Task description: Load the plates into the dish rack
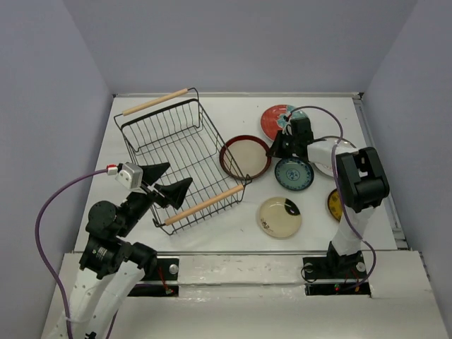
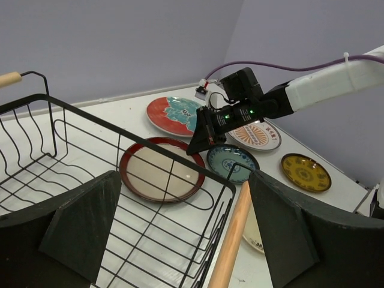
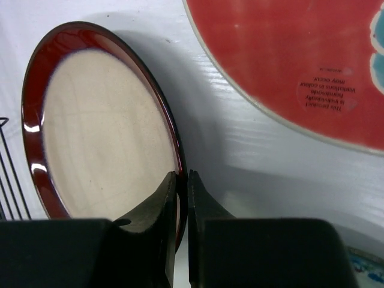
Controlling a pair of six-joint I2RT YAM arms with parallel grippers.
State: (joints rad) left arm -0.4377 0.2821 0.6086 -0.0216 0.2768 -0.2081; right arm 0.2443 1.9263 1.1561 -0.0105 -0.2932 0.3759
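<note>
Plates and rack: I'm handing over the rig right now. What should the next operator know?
Left gripper: open, empty, over the dish rack's near corner.
Right gripper: shut on the rim of the maroon-rimmed plate, just right of the rack.
Other plates, on the table right of the rack: floral plate, teal-blue plate, sunburst plate, yellow plate, cream plate.
Done: nothing loaded; the rack holds no plates.
Left: all six, starting with the gripped one.

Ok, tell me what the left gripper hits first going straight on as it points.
The left gripper would probably meet the grey wall behind the table first, passing above the black wire dish rack and the round maroon-rimmed beige plate; depth is unclear.
</note>
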